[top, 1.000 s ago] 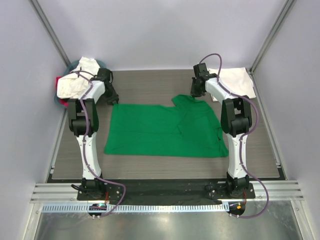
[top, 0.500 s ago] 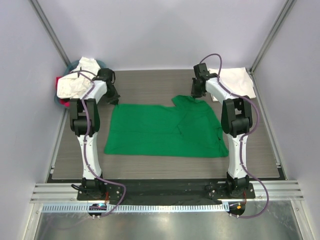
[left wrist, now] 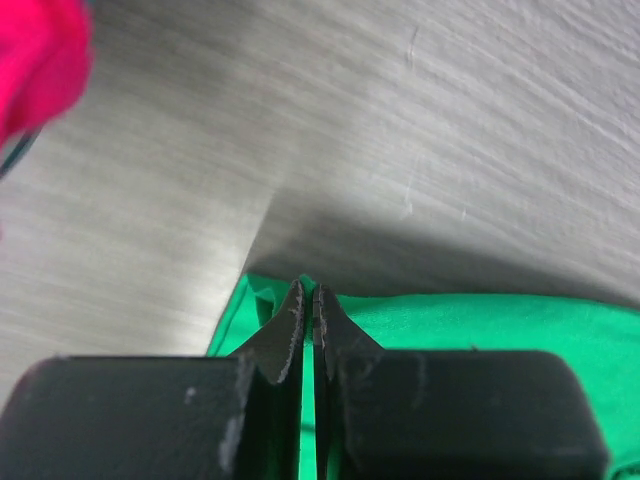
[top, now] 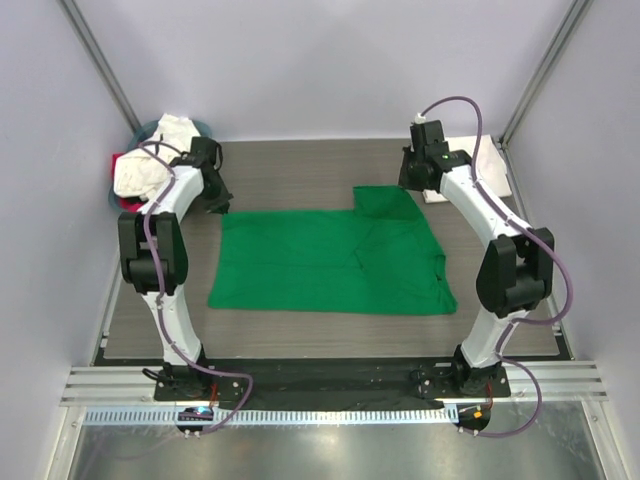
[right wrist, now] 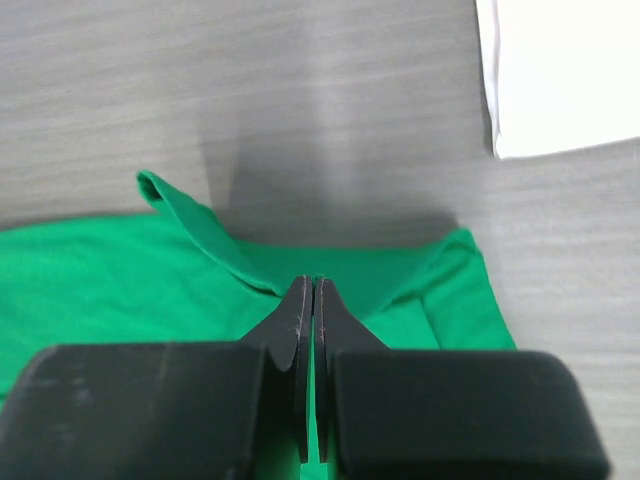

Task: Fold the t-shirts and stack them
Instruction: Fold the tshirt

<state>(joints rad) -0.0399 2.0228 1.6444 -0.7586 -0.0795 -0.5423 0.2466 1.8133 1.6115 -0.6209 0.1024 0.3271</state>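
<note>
A bright green t-shirt (top: 330,262) lies spread on the grey wood-grain desk (top: 300,170) between two white robot arms, seen from the fixed camera above and behind them. The left end effector (top: 213,197) sits low at the shirt's far-left corner, its jaws pressed together with a sliver of green cloth showing between them in the left wrist view (left wrist: 306,300). The right end effector (top: 414,185) is closed in the same way on the far edge of the shirt on the right side, where a section of cloth juts farther back than the rest; its own camera (right wrist: 308,290) shows the green fabric gathered in folds up to the pinched fingertips. The rest of the garment lies on the desk, its near hem running roughly straight from left to right, with creases across the right half. Beyond the right end effector, in the far-right corner of the desk, rests a folded white t-shirt (top: 495,170), apart from the green one with bare desk between. At the far-left corner a round grey-blue basket (top: 148,128) holds a crumpled white shirt (top: 150,165), with a pink-red shirt (top: 118,196) showing beneath it; that pink-red cloth also fills the upper-left corner of the left wrist view.
</note>
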